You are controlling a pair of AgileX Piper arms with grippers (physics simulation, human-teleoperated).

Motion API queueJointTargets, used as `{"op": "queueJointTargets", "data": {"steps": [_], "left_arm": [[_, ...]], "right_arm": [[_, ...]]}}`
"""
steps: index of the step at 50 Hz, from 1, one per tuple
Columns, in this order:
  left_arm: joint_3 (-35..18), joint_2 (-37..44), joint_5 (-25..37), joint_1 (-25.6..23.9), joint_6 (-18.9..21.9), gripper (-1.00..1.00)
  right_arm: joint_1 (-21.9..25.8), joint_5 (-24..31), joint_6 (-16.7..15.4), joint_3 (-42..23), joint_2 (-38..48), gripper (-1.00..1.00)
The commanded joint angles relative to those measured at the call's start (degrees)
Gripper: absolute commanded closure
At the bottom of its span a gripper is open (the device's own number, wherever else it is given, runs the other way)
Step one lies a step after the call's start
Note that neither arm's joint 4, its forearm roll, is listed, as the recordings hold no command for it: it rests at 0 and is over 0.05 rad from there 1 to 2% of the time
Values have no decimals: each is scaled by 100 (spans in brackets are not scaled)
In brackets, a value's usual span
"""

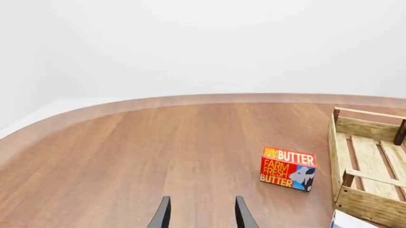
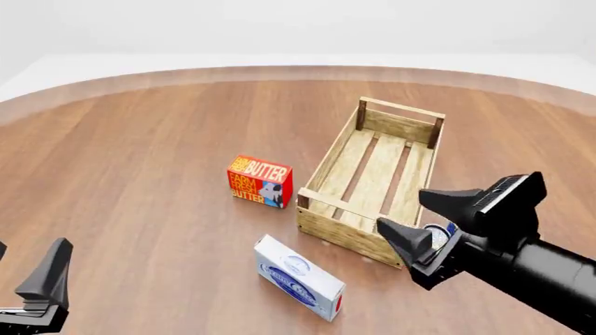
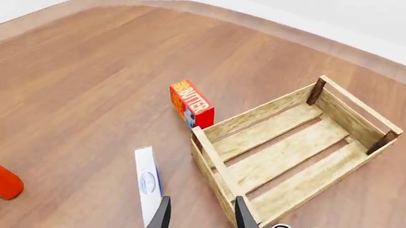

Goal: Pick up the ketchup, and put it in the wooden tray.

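Observation:
Only a rounded red-orange piece of the ketchup (image 3: 7, 183) shows, at the edge of the right wrist view to the left of the white box; its cap and label are cut off. The front and left wrist views do not show it. The wooden tray (image 2: 326, 162) is a long light-wood slatted crate right of centre, with nothing in it, also seen as the tray (image 3: 209, 152) and the tray (image 1: 364, 206). My right gripper (image 2: 423, 222) hovers open at the tray's near right corner. Far from everything, my left gripper (image 2: 24, 269) stands open at the near left.
A red-orange butter box (image 2: 259, 181) stands left of the tray. A white and blue carton (image 2: 298, 278) lies in front of the tray's near left corner. Something small, silver and blue (image 2: 437, 237) sits partly hidden behind the right gripper. The table's curved far edge (image 2: 279, 72) runs across the back.

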Motion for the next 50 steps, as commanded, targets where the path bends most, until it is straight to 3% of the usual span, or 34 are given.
{"op": "queueJointTargets", "data": {"steps": [1,28,50], "left_arm": [[0,0,0,0,0,-100],[0,0,0,0,0,-100],[0,0,0,0,0,-100]], "right_arm": [[857,-264,90,-475,912,-100],[2093,-1360,-168,-1196,2900,-100],[2949,-1906,-330,-1858,4387,-100]]}}
